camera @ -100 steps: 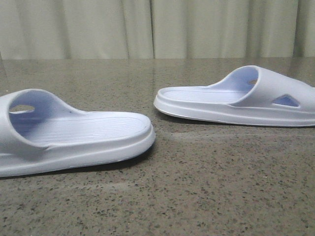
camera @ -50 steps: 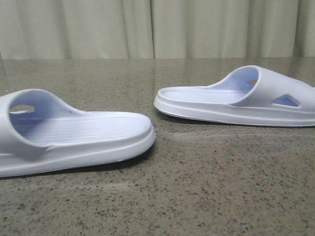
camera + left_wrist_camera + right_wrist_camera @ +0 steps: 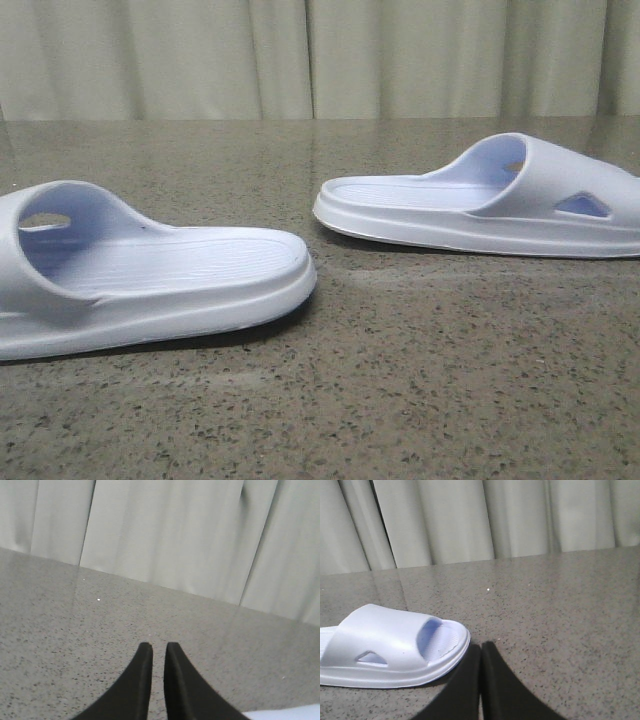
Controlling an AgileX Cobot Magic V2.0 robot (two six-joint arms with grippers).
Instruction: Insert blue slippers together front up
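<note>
Pale blue-white foam slide slippers [image 3: 150, 275] [image 3: 490, 200] lie apart on the speckled stone table [image 3: 420, 380], unmoved since earlier. Left gripper [image 3: 154, 650] nearly closed, right gripper [image 3: 481, 650] closed; both empty.

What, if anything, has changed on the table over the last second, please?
Nothing has visibly changed. The two pale blue-white foam slide sandals, the near one and the far one, lie apart, soles down, on the speckled stone table exactly as before. Neither gripper, left or right, holds anything.
</note>
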